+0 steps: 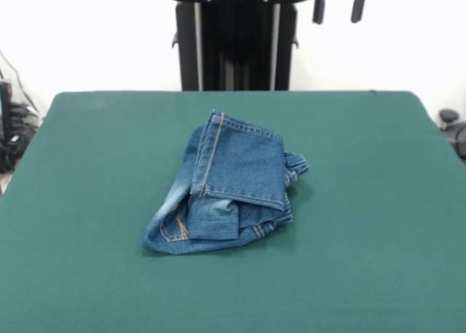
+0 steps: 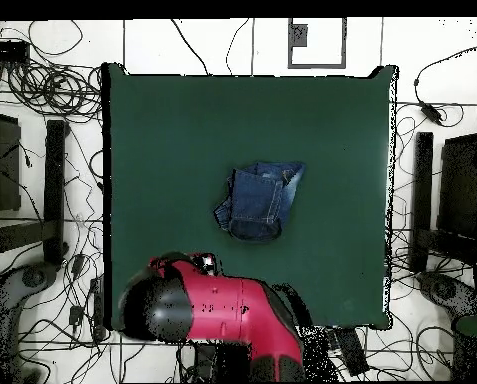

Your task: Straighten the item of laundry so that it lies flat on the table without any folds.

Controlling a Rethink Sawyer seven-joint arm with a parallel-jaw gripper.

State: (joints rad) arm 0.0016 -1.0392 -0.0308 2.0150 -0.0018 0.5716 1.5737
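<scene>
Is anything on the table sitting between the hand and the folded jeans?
Nothing visible. The hand hangs open at the table's robot side, clear of the jeans, which lie bunched near the middle of the table. Only bare green top lies between and around them.

One pair of jeans (image 1: pixel 226 187) lies on one green tabletop (image 1: pixel 364 202); nothing else rests on the felt. The denim is bunched into a single heap, with one hemmed leg end folded across the top and one pocket with orange stitching showing at the near left corner in the front view. One red and black robot arm (image 2: pixel 217 315) shows in the overhead view. One pincer (image 1: pixel 338 4) shows at the top edge of the front view as two dark fingertips hanging apart. Floor cables around the tabletop are too tangled to count.
</scene>
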